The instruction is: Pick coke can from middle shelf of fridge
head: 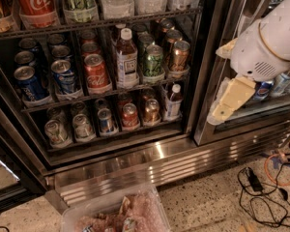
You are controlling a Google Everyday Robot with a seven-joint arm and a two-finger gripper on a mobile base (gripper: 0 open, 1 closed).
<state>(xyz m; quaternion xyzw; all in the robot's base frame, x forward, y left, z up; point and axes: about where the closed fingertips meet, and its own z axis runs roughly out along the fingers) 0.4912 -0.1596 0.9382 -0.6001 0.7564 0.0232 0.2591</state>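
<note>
The fridge [135, 164] stands with this side open. On the middle shelf [63, 102], cans sit in front-to-back lanes, so each front can is the easy one to reach. At the left are two lanes of blue Pepsi cans [30, 83]; I count two in front and at least three behind. Next comes the coke can [95, 72], upright at the front of its lane, with two more red cans lined up behind it. Beside it stand one white-capped bottle [126, 57], one green can [153, 61] and one copper can [179, 56], with darker cans behind. A taller Coca-Cola can [34, 1] sits on the rack above, so it is not the target. At the far right the gripper [230, 99] hangs outside the cabinet, in front of the shut glass door and well apart from the coke can. It grips nothing, and the jaws stand fully open
</note>
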